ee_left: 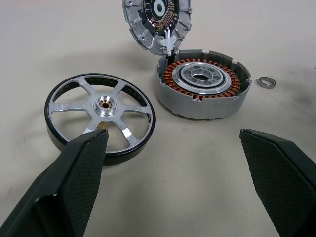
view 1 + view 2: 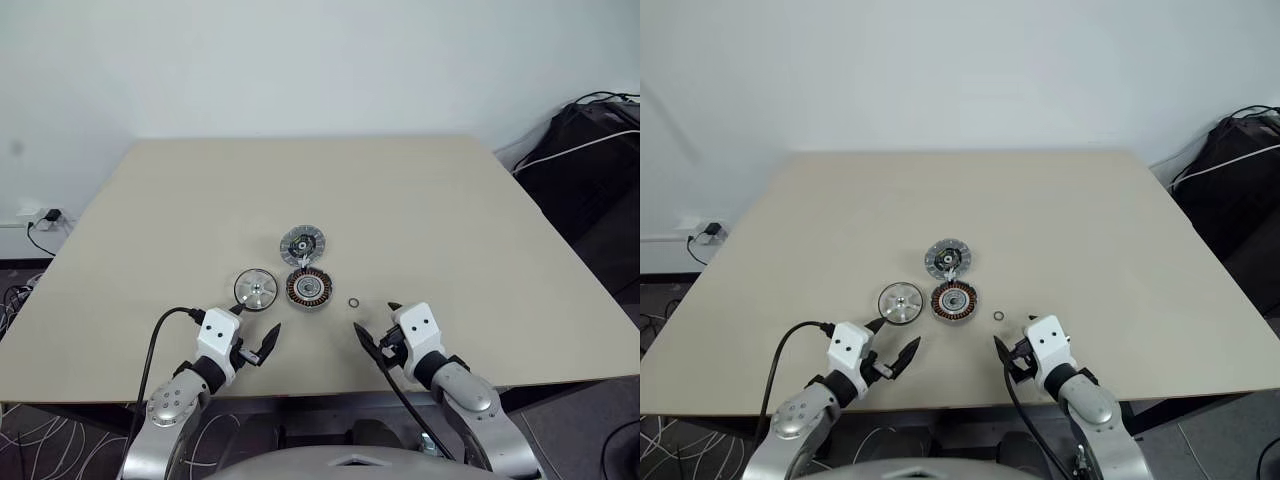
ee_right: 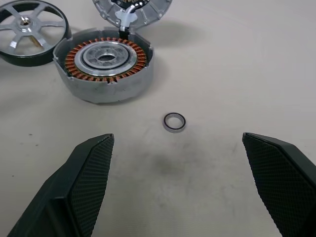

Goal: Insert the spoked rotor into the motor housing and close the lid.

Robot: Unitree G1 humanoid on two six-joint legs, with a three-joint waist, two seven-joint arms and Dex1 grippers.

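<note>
Both jaws stood released, empty; your left gripper (image 1: 173, 182) faced the rotor (image 1: 100, 116), your right gripper (image 3: 177, 182) a ring (image 3: 174, 122) near the housing (image 3: 104, 69).

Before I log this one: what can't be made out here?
- Lid: far edge cut off by the left wrist view's frame.
- Spoked rotor: partly cut off in the right wrist view.
- Small ring: too small in the eye views to identify.
- Motor housing: underside hidden.
</note>
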